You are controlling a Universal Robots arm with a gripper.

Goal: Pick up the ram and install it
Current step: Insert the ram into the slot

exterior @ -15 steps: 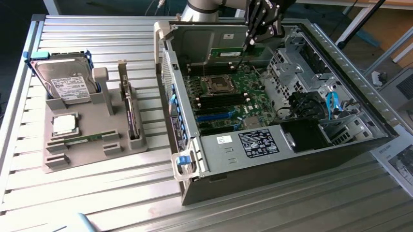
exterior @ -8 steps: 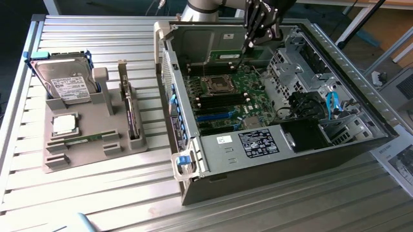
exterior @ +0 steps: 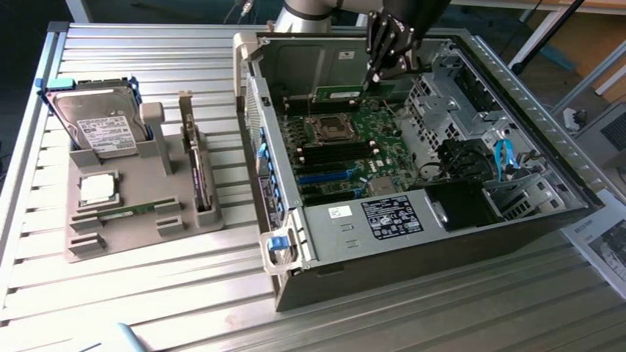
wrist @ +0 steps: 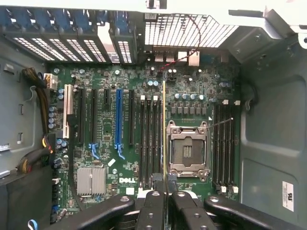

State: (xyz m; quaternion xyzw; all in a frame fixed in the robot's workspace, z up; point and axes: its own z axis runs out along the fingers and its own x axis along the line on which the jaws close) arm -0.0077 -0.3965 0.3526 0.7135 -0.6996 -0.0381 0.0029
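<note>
The end effector [exterior: 380,73] hangs inside the open computer case [exterior: 528,220], which lies on its side on the slatted metal table [exterior: 146,293]. Its fingers are clamped on the ram [exterior: 338,93], a thin green stick held on edge over the far part of the motherboard [exterior: 342,154]. In the wrist view the ram [wrist: 164,134] appears edge-on as a thin line running from between the fingers [wrist: 152,206] out over the board. There it sits between the bank of black memory slots [wrist: 149,139] and the empty processor socket [wrist: 187,148], parallel to the slots. Whether it touches a slot I cannot tell. At the exterior view's left, well apart from the case, a gray holder [exterior: 146,183] carries a hard drive [exterior: 102,128], a silver processor chip [exterior: 98,188] and an upright expansion card [exterior: 199,180]
</note>
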